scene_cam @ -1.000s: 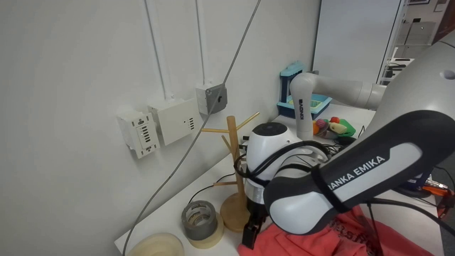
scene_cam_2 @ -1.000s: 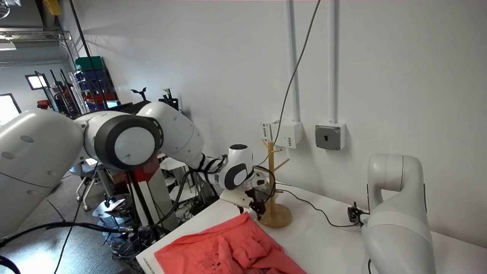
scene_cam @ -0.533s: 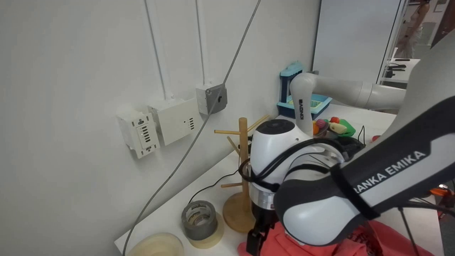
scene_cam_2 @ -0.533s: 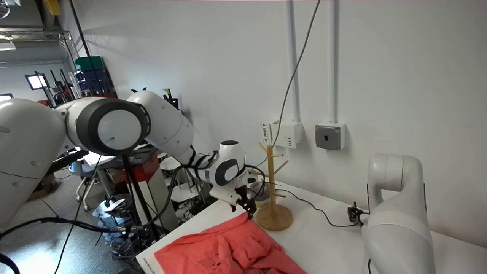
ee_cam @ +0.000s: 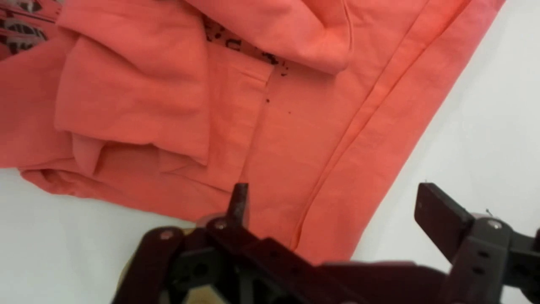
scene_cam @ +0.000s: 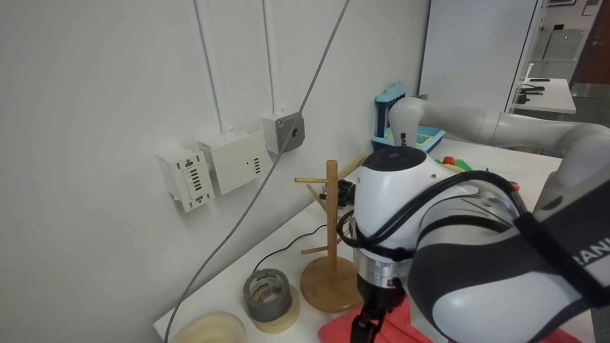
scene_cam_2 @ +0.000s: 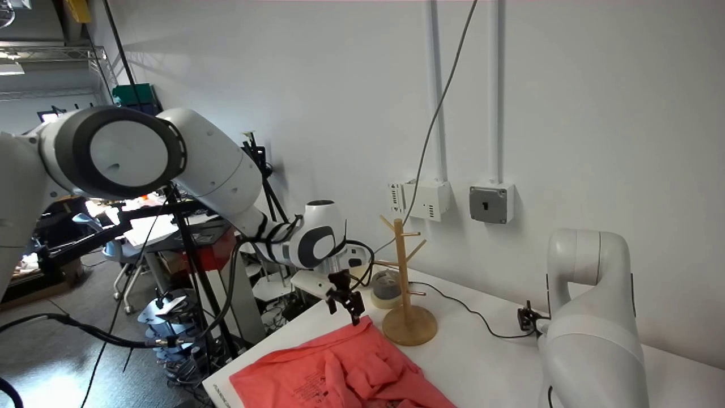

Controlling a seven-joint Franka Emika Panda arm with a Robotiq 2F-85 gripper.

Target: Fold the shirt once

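In an exterior view, the shirt (scene_cam_2: 342, 368) lies on the table (scene_cam_2: 481, 362) before the peg stand (scene_cam_2: 410, 326), tape rolls (scene_cam_2: 386, 288) behind both.

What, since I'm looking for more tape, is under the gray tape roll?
The gray tape roll sits on a wider cream round item, probably another roll. Its outer edge and side show; much of its top is covered.

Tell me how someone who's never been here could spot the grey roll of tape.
Start at the white table along the wall and find the wooden peg stand on it. Close beside that stand, the grey tape roll sits on top of a cream roll; its darker colour sets it apart.
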